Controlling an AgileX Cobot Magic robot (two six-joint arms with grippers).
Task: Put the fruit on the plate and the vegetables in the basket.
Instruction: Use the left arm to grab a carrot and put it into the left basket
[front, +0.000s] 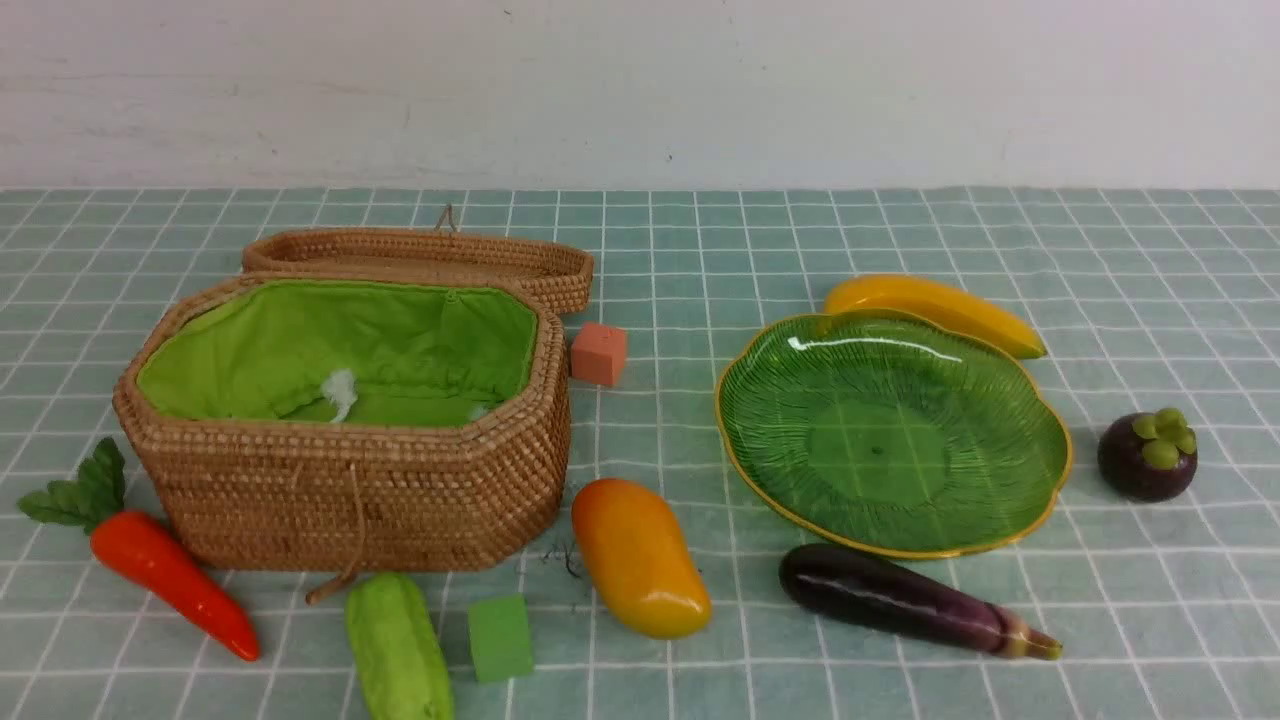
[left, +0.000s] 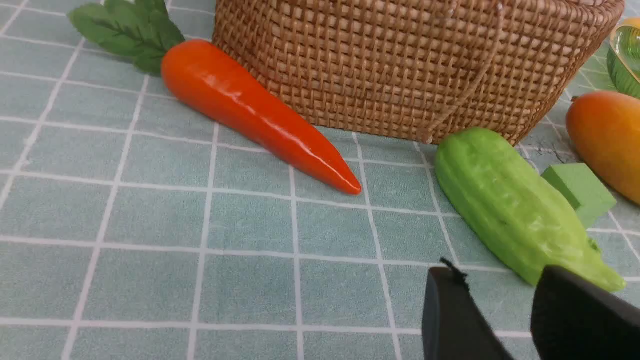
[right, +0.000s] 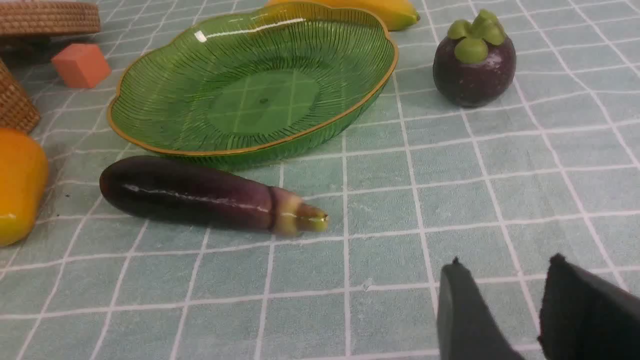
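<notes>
Left wrist view. Left claw (left: 500, 272): jaws apart, empty. Gourd (left: 510, 205): on the surface (left: 200, 250), just ahead of this claw, long axis running from the fingertips toward the basket (left: 400, 65) wall; left arm nearer. Right claw (right: 506, 262): jaws apart, empty. Eggplant (right: 190, 192): crosswise, farther off, before the plate (right: 250, 125).

The checked cloth (front: 700, 250) holds 10 things: basket (front: 350, 500) (lid (front: 420, 255) open); beside it carrot (front: 170, 580), gourd (front: 397, 650), mango (front: 640, 560), green cube (front: 500, 637), salmon cube (front: 598, 353); to its right plate (front: 890, 430), eggplant (front: 900, 598), banana (front: 940, 310), mangosteen (front: 1147, 460).
</notes>
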